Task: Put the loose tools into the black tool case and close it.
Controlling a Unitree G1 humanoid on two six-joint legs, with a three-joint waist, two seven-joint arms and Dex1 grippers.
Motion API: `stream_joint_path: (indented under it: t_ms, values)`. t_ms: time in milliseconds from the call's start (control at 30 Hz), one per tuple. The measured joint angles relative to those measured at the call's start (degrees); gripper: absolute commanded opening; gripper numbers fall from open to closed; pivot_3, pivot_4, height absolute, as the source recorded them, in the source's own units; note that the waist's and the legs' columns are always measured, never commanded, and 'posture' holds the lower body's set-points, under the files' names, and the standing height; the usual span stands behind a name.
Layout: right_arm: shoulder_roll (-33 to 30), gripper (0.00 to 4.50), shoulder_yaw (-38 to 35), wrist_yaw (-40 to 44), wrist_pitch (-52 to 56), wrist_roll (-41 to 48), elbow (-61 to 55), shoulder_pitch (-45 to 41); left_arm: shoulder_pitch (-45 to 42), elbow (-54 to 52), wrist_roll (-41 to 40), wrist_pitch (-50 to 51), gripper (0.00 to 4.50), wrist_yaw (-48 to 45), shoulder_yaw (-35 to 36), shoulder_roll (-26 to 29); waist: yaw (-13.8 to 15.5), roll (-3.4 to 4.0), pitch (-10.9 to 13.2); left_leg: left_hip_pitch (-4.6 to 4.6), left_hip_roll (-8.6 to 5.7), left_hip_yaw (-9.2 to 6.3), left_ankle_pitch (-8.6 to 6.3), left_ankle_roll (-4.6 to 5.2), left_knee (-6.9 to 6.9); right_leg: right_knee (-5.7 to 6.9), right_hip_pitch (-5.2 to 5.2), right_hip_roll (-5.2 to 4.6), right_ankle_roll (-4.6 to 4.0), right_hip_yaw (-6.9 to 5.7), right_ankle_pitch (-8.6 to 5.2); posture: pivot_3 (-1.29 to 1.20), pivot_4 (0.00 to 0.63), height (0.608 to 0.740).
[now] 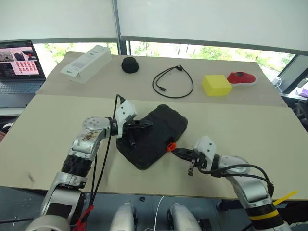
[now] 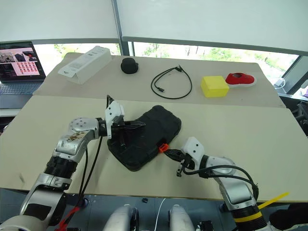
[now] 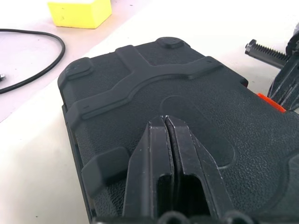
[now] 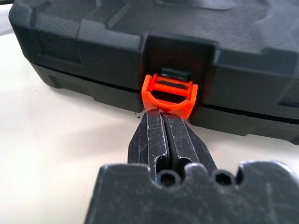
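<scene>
The black tool case (image 1: 153,136) lies closed on the cream table (image 1: 250,125), set at a slant a little toward the near edge from the table's middle, its long axis running from about 1 o'clock down to 7 o'clock. The left gripper (image 3: 166,118) rests over the lid from the 9 o'clock side, its two black fingers pressed together with nothing between them, tips above the lid's textured surface near its centre. The right gripper (image 4: 161,112) comes in from about 4 o'clock, jaws likewise closed and empty, its tips right at the lower lip of the orange latch (image 4: 169,94), which sits on the case's front wall and looks tilted out. Bare tabletop lies open at 3 o'clock of the case and toward the near edge. On the farther table, well apart from the case, lie a black cable (image 1: 172,82) at 12 o'clock, a small round black object (image 1: 129,64) at 11 o'clock, a white box (image 1: 86,63) farther left, and a yellow block (image 1: 216,85) at 1 o'clock.
</scene>
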Motion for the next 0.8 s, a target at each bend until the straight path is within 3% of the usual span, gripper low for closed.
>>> stream_joint_path:
  t_ms: [467,800]
  values:
    - [0.35,0.04,0.32,-0.88,0.34,-0.4,0.03,-1.92,1.13,-1.24,1.59,0.02,0.11,-0.08,-1.11,-0.28,-0.05,0.23,-0.15,0.69,0.0,0.02,-0.01,-0.01,-0.04,-0.06,0.69,0.0,-0.01,0.02,-0.04,0.0,0.15,0.74]
    - [0.24,0.04,2.5,-1.52,4.27,-3.2,1.63,-3.6,1.33,-1.38,1.87,0.11,0.11,-0.78,-1.53,-0.9,-0.02,0.38,-0.25,0.68,-0.01,0.01,-0.01,-0.01,-0.04,-0.09,0.7,-0.01,-0.01,0.02,-0.04,0.0,0.15,0.74]
